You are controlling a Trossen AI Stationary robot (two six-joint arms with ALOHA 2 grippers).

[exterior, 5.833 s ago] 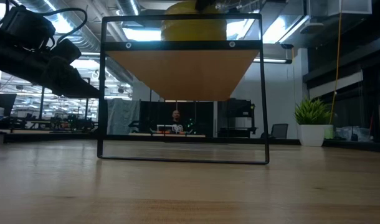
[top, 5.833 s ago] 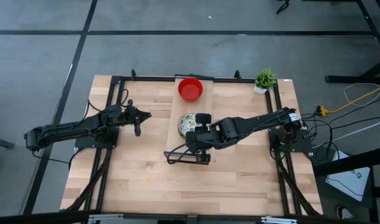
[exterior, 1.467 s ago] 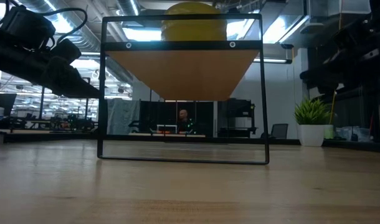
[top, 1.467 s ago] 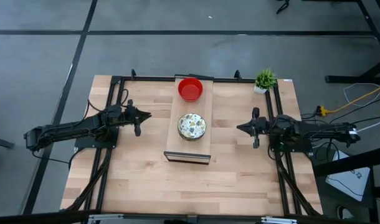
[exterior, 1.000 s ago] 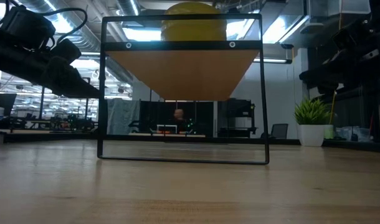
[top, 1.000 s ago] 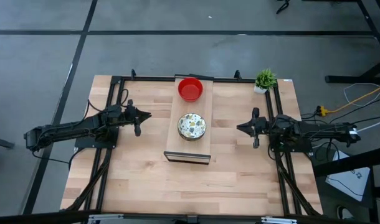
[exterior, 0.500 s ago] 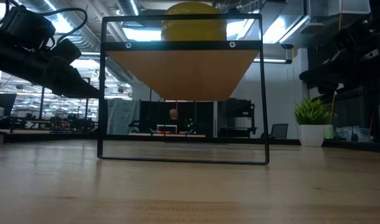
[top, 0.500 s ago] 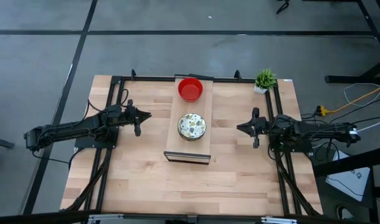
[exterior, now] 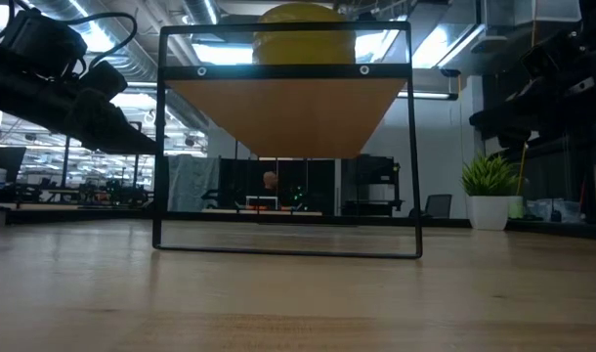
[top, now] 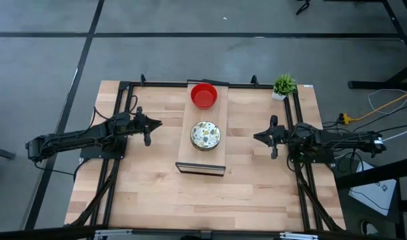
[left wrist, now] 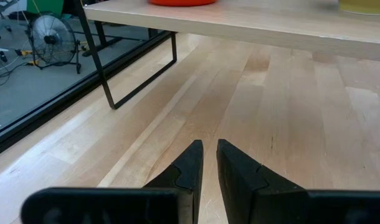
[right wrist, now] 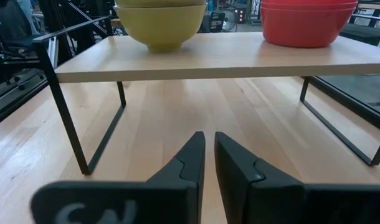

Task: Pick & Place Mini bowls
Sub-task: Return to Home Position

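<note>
on the flat pale-wood top of the black metal-legged shelf (top: 202, 157), mid-desk (top: 143, 190), the round speckled white mini bowls (top: 205, 135) sit nested in one stack, with the glossy red mini bowls (top: 204, 95) stacked at its far end. the left gripper (left wrist: 209, 144) hangs left of the shelf and the right gripper (right wrist: 209, 135) right of it, both well apart from the bowls. each has its dark angular fingers (left wrist: 185, 171) drawn to a narrow slit, holding nothing.

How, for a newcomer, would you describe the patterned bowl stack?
Find the wooden shelf between the left gripper and right gripper. On it, the patterned bowl stack sits mid-shelf: speckled white inside, unlike the plain red bowls at one end.
</note>
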